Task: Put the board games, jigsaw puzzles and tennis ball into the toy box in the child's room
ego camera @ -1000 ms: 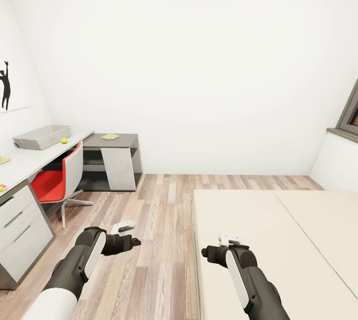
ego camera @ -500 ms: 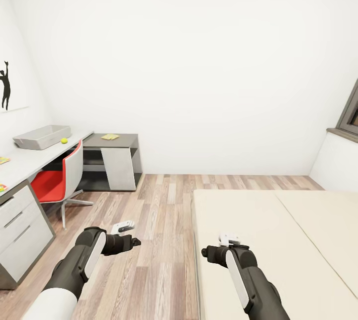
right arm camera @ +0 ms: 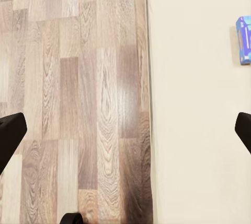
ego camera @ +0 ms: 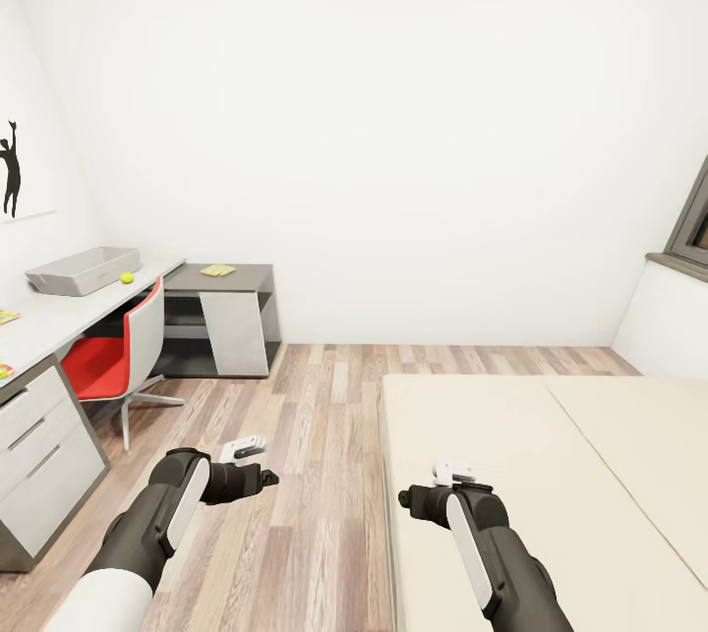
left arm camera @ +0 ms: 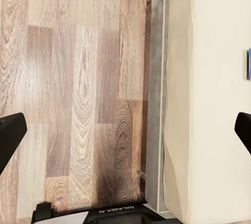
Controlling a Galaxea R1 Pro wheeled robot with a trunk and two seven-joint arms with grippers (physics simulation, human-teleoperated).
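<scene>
In the head view the light-grey toy box (ego camera: 84, 270) stands on the pale table (ego camera: 69, 317) at the left, with the yellow-green tennis ball (ego camera: 126, 277) just beside it. A flat yellowish piece (ego camera: 217, 269) lies on the lower dark cabinet; it is too small to name. Two colourful flat things (ego camera: 8, 316) (ego camera: 5, 372) peek in at the table's near left edge. The beige bed (ego camera: 551, 455) fills the right foreground. A small blue board game (right arm camera: 243, 40) lies on the mattress, its edge also showing as the blue board game (left arm camera: 248, 63). My left gripper (ego camera: 246, 449) (left arm camera: 125, 135) hangs open over the floor. My right gripper (ego camera: 451, 472) (right arm camera: 125, 132) is open over the bed's edge.
A red swivel chair (ego camera: 113, 357) sits tucked at the table. Grey drawers (ego camera: 39, 460) stand at the near left. Wood-plank floor (ego camera: 315, 435) runs between table and bed. A dark window frame (ego camera: 693, 229) shows at the right.
</scene>
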